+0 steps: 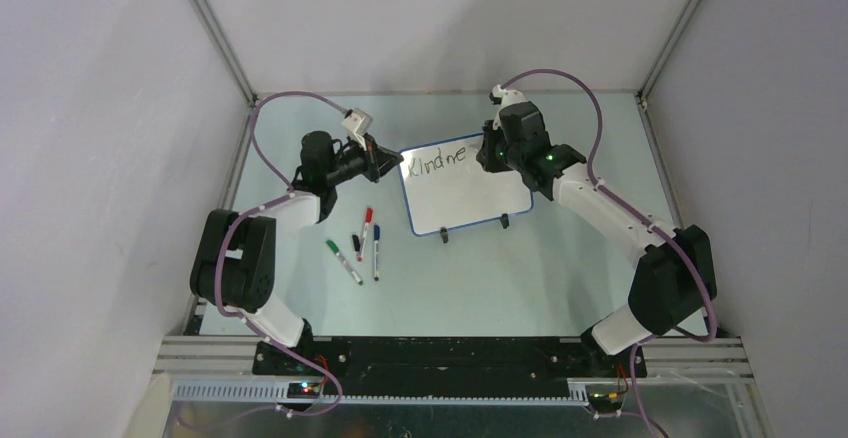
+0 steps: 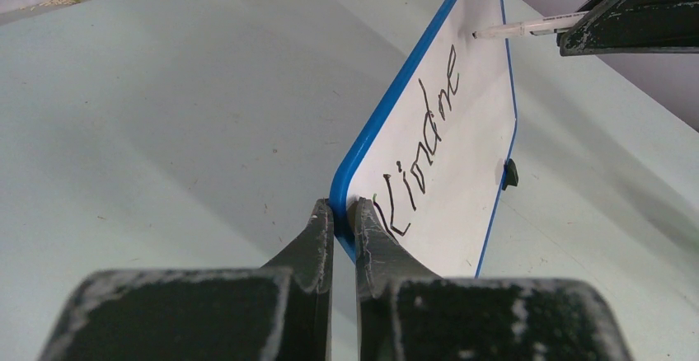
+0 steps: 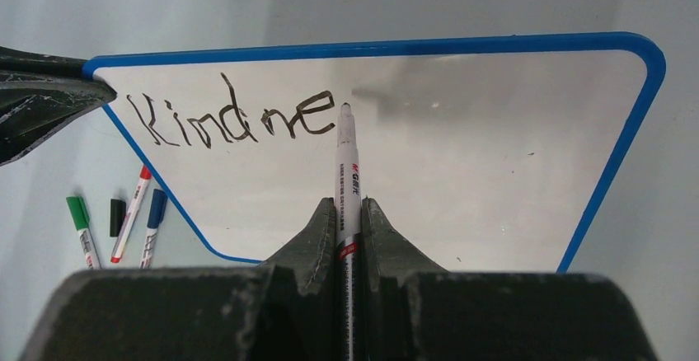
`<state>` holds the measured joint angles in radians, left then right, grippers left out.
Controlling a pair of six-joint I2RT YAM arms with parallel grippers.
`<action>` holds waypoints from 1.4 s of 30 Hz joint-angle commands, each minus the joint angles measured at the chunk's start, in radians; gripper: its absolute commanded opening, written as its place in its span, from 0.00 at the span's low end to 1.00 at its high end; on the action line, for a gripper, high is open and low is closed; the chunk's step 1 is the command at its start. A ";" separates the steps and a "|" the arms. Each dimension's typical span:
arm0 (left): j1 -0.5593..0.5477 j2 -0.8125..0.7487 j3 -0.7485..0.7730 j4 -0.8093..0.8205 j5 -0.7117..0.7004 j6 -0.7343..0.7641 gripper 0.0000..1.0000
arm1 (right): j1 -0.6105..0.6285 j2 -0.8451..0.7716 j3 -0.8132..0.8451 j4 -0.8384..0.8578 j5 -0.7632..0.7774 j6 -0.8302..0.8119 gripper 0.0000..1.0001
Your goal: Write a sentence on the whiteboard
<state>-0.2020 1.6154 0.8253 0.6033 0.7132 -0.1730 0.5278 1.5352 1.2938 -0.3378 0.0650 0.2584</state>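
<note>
The whiteboard (image 1: 470,190) stands tilted on two black feet at mid table; it also shows in the left wrist view (image 2: 462,147) and the right wrist view (image 3: 462,155). Black handwriting "Kindne" (image 3: 235,118) runs along its top left, also seen in the top view (image 1: 438,158) and the left wrist view (image 2: 429,142). My left gripper (image 2: 344,213) is shut on the board's blue top-left corner (image 1: 392,164). My right gripper (image 3: 348,213) is shut on a white marker (image 3: 346,171), its tip just right of the last "e". The marker also shows in the left wrist view (image 2: 527,26).
Loose markers lie left of the board on the table: green (image 1: 343,261), red (image 1: 365,232), blue (image 1: 376,251), and a black cap (image 1: 355,242). They also show in the right wrist view: green (image 3: 81,229), red (image 3: 132,213), blue (image 3: 153,222). Enclosure walls surround the table.
</note>
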 commanded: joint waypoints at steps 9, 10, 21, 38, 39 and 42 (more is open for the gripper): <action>-0.010 -0.007 -0.023 -0.058 -0.036 0.079 0.00 | -0.003 0.024 0.013 0.064 0.049 0.005 0.00; -0.010 -0.007 -0.023 -0.058 -0.035 0.079 0.00 | -0.003 0.026 0.014 0.064 0.050 0.006 0.00; -0.011 -0.009 -0.025 -0.059 -0.037 0.081 0.00 | -0.004 0.036 0.014 0.073 0.055 0.006 0.00; -0.011 -0.009 -0.025 -0.058 -0.038 0.081 0.00 | -0.003 0.054 0.029 0.050 0.003 -0.006 0.00; -0.011 -0.008 -0.025 -0.058 -0.038 0.081 0.00 | -0.004 0.054 0.029 0.047 -0.001 -0.007 0.00; -0.011 -0.010 -0.026 -0.058 -0.038 0.081 0.00 | -0.005 0.054 0.029 0.040 -0.007 -0.015 0.00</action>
<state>-0.2020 1.6154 0.8253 0.6022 0.7101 -0.1715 0.5278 1.5730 1.2942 -0.3077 0.0711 0.2592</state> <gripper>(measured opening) 0.085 0.141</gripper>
